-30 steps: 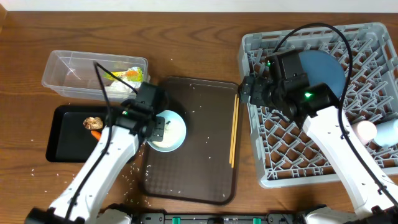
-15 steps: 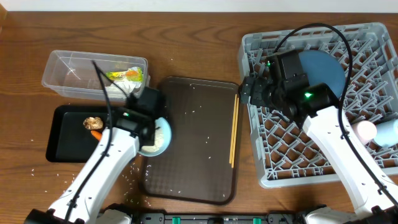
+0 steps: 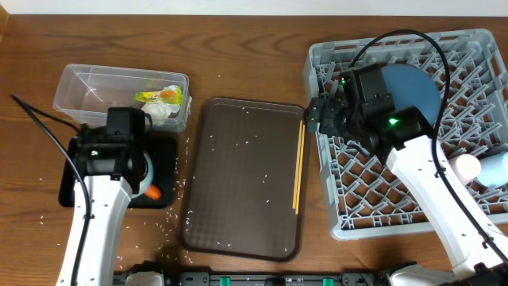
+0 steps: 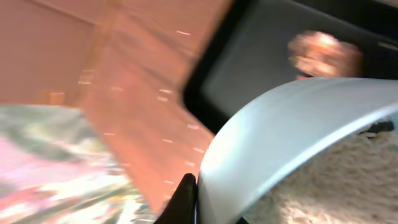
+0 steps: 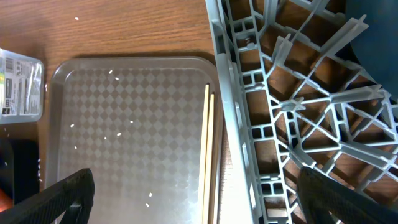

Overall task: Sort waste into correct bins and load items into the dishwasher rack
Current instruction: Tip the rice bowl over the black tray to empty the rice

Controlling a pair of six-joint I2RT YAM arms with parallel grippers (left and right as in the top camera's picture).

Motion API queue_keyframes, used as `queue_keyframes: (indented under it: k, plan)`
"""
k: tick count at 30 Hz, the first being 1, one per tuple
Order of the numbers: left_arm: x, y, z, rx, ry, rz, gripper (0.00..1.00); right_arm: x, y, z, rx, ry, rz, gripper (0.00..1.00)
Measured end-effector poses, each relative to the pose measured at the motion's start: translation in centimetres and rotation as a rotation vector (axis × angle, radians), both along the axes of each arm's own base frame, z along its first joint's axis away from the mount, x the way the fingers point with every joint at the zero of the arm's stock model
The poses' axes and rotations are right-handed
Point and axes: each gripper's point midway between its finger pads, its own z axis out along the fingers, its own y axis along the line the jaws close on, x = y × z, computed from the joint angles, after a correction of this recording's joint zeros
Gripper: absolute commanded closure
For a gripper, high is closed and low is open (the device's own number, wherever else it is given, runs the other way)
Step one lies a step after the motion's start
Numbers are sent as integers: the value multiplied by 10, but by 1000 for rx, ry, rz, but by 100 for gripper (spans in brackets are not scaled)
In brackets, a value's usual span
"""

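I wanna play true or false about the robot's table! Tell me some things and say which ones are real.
1. The chopsticks lie on the brown tray. True.
2. The blue plate sits on the brown tray. False: it stands in the grey rack.
3. The left gripper holds the white bowl over the black tray. True.
4. The clear tub is empty. False: a wrapper and white paper lie in it.
5. The right gripper grips the chopsticks. False: it is open, holding nothing.

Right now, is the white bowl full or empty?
Not empty: the left wrist view shows white rice lying inside the white bowl, over the black tray.
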Motion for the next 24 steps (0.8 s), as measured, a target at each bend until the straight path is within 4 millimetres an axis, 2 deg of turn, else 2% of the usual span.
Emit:
queue_keyframes:
  k: [4, 10, 15, 19, 24]
  plan:
    - [0, 21, 7, 165, 83, 24, 94, 0, 0, 0, 0, -1, 0, 2]
    - [6, 35, -7, 328, 316, -14, 94, 0, 0, 0, 0, -1, 0, 2]
    - [27, 33, -6, 437, 313, -55, 94, 0, 0, 0, 0, 0, 0, 2]
    - [29, 32, -9, 457, 345, -72, 94, 0, 0, 0, 0, 0, 0, 1]
    - [41, 35, 0, 537, 326, -81, 94, 0, 0, 0, -1, 2, 1, 1]
